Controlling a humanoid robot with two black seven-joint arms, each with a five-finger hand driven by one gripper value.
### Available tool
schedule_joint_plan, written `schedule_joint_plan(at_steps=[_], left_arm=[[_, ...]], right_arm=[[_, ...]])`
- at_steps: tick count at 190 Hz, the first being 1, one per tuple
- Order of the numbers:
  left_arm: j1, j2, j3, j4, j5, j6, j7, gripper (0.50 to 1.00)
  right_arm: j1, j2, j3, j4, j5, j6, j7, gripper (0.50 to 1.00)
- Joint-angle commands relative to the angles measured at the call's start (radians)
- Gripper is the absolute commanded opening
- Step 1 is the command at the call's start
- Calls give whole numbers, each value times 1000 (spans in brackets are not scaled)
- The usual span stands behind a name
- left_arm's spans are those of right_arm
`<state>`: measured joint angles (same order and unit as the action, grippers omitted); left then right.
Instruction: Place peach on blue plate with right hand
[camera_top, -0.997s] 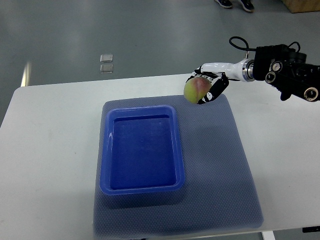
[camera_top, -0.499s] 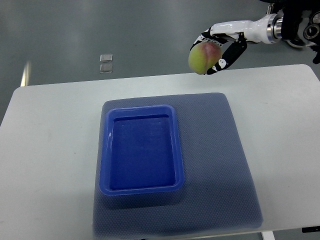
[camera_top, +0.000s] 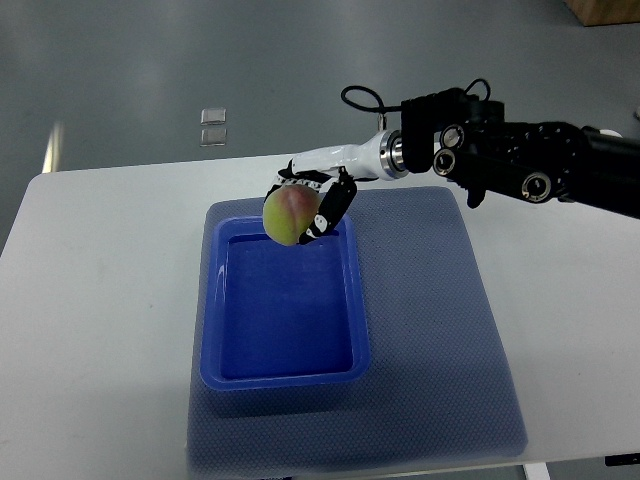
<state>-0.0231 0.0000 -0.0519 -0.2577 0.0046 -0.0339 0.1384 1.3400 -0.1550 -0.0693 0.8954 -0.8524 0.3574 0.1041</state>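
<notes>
The right robot hand (camera_top: 312, 205) is gripping the peach (camera_top: 289, 215) over the blue plate's (camera_top: 285, 375) far edge, needing lowering and release next.

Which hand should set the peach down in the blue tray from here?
The right. The right hand already grips the peach above the far end of the blue plate, so it probably only needs to lower and release. No left arm is in view.

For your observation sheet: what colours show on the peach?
Yellow-green with a pinkish-red blush on the peach, seen in the top view.
</notes>
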Motion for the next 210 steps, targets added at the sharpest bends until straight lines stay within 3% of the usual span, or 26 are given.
schedule_joint_plan(at_steps=[1, 24, 63, 83, 94, 95, 101, 110, 111, 170, 210], left_arm=[[0, 0, 1, 2, 0, 0, 0, 1000], [0, 0, 1, 2, -2, 0, 0, 1000], [0, 0, 1, 3, 0, 0, 0, 1000], [0, 0, 1, 3, -2, 0, 0, 1000], [0, 0, 1, 3, 0, 0, 1, 1000], [0, 0, 1, 2, 0, 0, 0, 1000], [0, 0, 1, 2, 0, 0, 0, 1000], [0, 0, 1, 2, 0, 0, 0, 1000], [0, 0, 1, 2, -2, 0, 0, 1000], [0, 0, 1, 6, -2, 0, 0, 1000], [0, 0, 1, 9, -2, 0, 0, 1000]], right_arm=[[-53, 89, -4, -50, -7, -14, 0, 668], [-93, 153, -6, -98, -25, -28, 0, 676], [-136, 155, -6, -145, -51, -38, 0, 684], [-153, 155, -6, -161, -83, -51, 2, 754], [-153, 155, -6, -161, -83, -49, 0, 758], [-153, 155, -6, -167, -83, -48, 0, 811], [-153, 155, -6, -168, -83, -44, 2, 891], [-153, 155, -6, -168, -83, -44, 2, 891], [-156, 155, -6, -168, -83, -41, 3, 919], [-143, 155, 14, -158, -70, -34, 8, 930], [-93, 91, 217, -139, -51, -1, 12, 930]])
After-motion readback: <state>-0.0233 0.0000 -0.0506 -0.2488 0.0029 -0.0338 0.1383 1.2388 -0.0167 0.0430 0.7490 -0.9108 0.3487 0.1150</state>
